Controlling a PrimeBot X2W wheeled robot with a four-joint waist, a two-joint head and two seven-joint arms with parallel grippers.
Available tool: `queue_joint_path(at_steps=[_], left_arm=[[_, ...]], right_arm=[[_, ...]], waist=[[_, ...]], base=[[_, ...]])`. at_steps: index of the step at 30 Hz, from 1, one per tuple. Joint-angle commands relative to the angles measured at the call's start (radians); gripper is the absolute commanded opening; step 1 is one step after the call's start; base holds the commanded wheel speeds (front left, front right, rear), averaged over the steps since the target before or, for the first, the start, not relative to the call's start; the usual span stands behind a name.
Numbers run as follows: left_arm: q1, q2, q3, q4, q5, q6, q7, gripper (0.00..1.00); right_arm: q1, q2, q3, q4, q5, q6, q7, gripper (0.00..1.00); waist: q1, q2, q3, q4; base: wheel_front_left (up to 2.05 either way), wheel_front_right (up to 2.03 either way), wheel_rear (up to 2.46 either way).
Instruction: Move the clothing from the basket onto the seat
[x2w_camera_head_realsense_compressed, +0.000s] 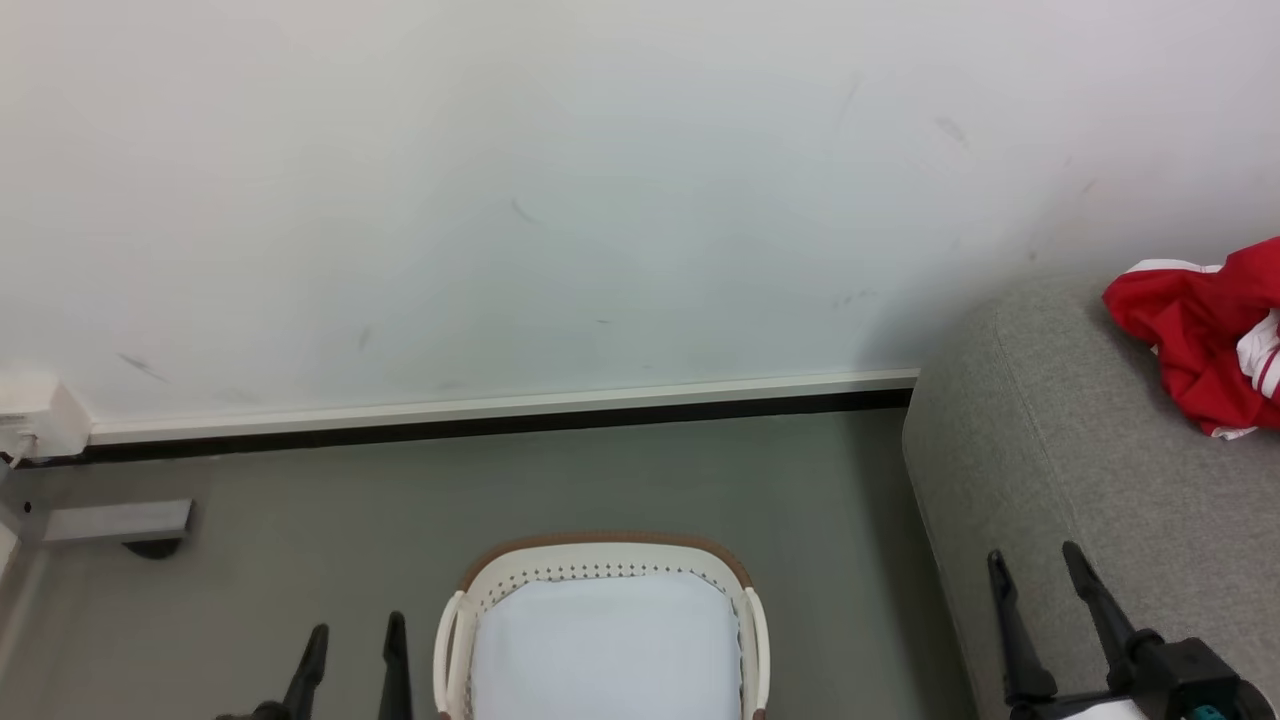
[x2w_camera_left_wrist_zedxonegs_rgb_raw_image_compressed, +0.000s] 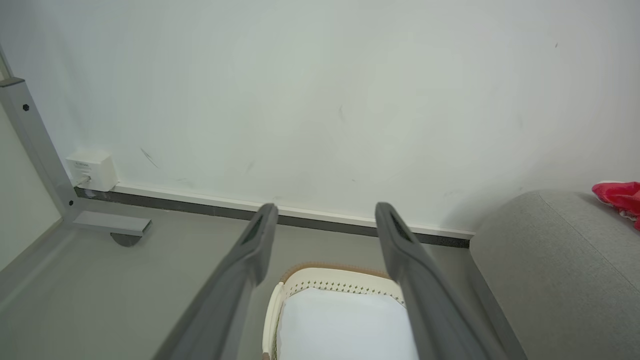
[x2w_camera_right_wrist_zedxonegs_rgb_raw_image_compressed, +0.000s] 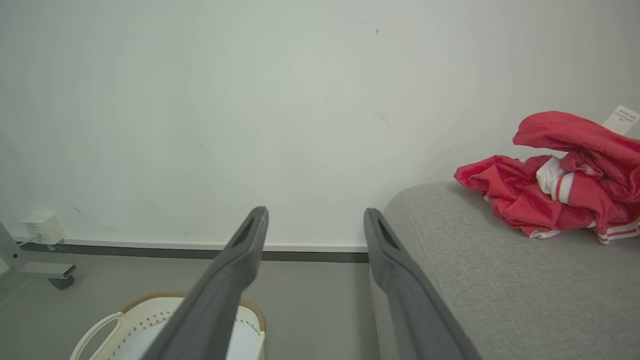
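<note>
- While the basket (x2w_camera_head_realsense_compressed: 600, 552) stands on the grey floor (x2w_camera_head_realsense_compressed: 300, 500) at the bottom of the head view, the clothing (x2w_camera_head_realsense_compressed: 1195, 335) lies up on the seat (x2w_camera_head_realsense_compressed: 1060, 470), at that view's right edge.
- Clothing: red fabric in a crumpled heap, with white trim and stripes showing. A small white tag (x2w_camera_right_wrist_zedxonegs_rgb_raw_image_compressed: 620, 119) sticks up at the top of the heap in the right wrist view.
- The heap rests on the seat's top surface, set back from the rounded end and well apart from the basket.
- Basket: cream-white, with a perforated wall, brown rim and side handles. Its pale flat bottom is in plain view through the opening.
- Basket vs. seat: the basket is near the seat's end, not touching it, with a strip of floor between them.
- Left gripper (x2w_camera_head_realsense_compressed: 356, 625): at the lower left of the head view, just beside the basket's left handle, jaws apart and the gap free. In the left wrist view its fingers (x2w_camera_left_wrist_zedxonegs_rgb_raw_image_compressed: 250, 250) are spread wide, and the basket's far rim shows low between them.
- Right gripper (x2w_camera_head_realsense_compressed: 1033, 552): at the lower right of the head view, over the near part of the seat, jaws apart and the gap free. Cannot tell whether it touches the upholstery.
- In the right wrist view the seat's rounded end sits behind one finger, and the basket is at the lower left.
- Background: a white wall (x2w_camera_head_realsense_compressed: 600, 200) with faint scuffs and a pale baseboard (x2w_camera_head_realsense_compressed: 500, 408) with a dark strip under it. At the left, a small white box (x2w_camera_head_realsense_compressed: 35, 415) is on the wall, with a grey metal frame (x2w_camera_head_realsense_compressed: 115, 520) on the floor below it.
</note>
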Motion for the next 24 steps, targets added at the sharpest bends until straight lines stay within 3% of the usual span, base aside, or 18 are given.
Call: queue_joint_path(at_steps=[1, 8, 24], left_arm=[[0.022, -0.007, 0.016, 0.007, 0.008, -0.012, 0.0, 1.0], [0.066, -0.032, 0.074, 0.029, 0.042, -0.045, 0.0, 1.0], [0.062, -0.046, 0.103, 0.052, 0.054, -0.117, 0.0, 1.0]], right_arm=[[0.021, -0.003, 0.011, 0.004, 0.008, -0.003, 0.001, 1.0], [0.054, -0.003, 0.071, 0.027, -0.003, -0.003, 0.001, 1.0], [0.046, -0.004, 0.071, 0.038, 0.003, -0.003, 0.001, 1.0]], waist=[[0.0003, 0.0, -0.01, 0.0], [0.0003, 0.0, -0.037, -0.004], [0.0003, 0.0, -0.049, -0.007]], base=[[0.0, 0.0, 0.0], [0.0, 0.0, 0.0], [0.0, 0.0, 0.0]])
